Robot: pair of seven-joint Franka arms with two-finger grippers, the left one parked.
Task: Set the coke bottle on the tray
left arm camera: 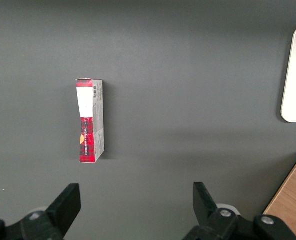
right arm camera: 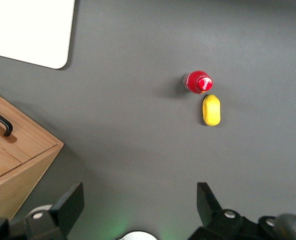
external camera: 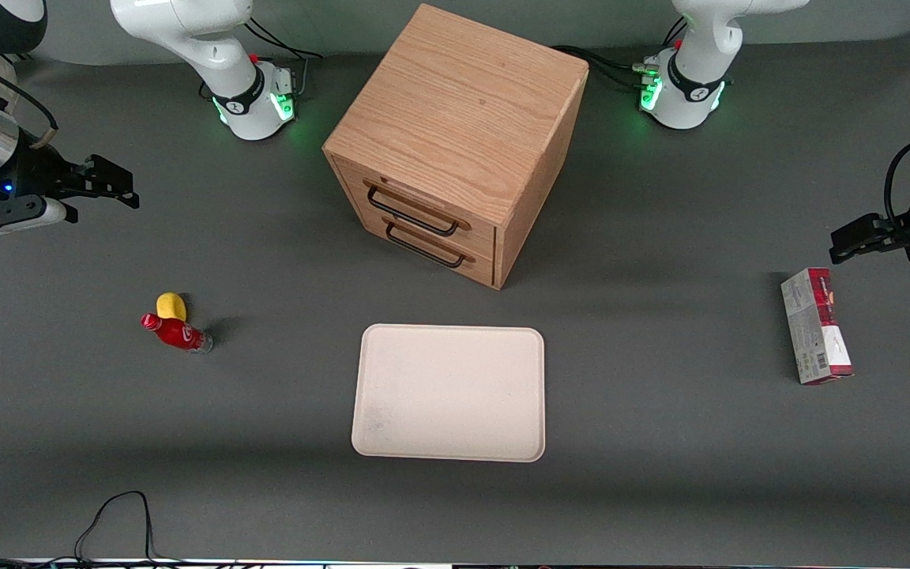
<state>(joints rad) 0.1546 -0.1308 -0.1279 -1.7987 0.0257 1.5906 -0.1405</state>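
From the front, the coke bottle (external camera: 176, 333) stands on the grey table (external camera: 660, 474) toward the working arm's end, just beside a yellow lump (external camera: 171, 305) and well apart from the empty tray (external camera: 449, 392), which lies in front of the wooden drawer cabinet (external camera: 455, 142); the gripper (external camera: 111, 186) hangs above the table, holding nothing. The right wrist view shows the bottle (right arm camera: 198, 82) from above, apparently touching the lump (right arm camera: 211, 109), with both fingers (right arm camera: 69, 202) spread wide. The left wrist view shows a red carton (left arm camera: 89, 120) lying flat.
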